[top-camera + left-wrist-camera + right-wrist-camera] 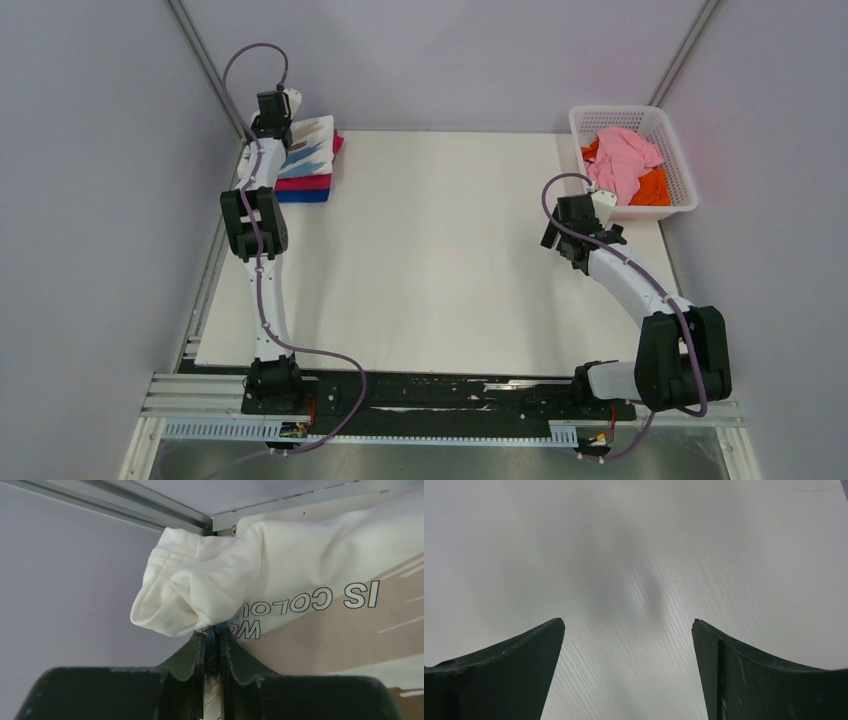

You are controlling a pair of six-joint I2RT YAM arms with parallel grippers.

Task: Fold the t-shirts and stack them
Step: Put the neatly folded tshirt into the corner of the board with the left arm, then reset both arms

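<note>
A folded stack of t-shirts lies at the table's far left corner: the white printed tee [312, 145] on top, a magenta one [305, 182] and a blue one [303, 196] beneath. My left gripper [287, 128] reaches down onto the stack's far left edge. In the left wrist view its jaws [212, 632] stand almost together, pinching a bunched fold of the white printed tee [280, 565]. My right gripper [560, 236] hovers over bare table at the right. Its fingers [628, 625] stand wide open with nothing between them. A pale pink tee [622, 160] and an orange one [652, 188] lie crumpled in the basket.
The white lattice basket [683, 170] stands at the far right corner, just beyond my right gripper. Grey walls and metal frame rails [150, 517] close in behind the stack. The white tabletop [430, 260] stretches between the two arms.
</note>
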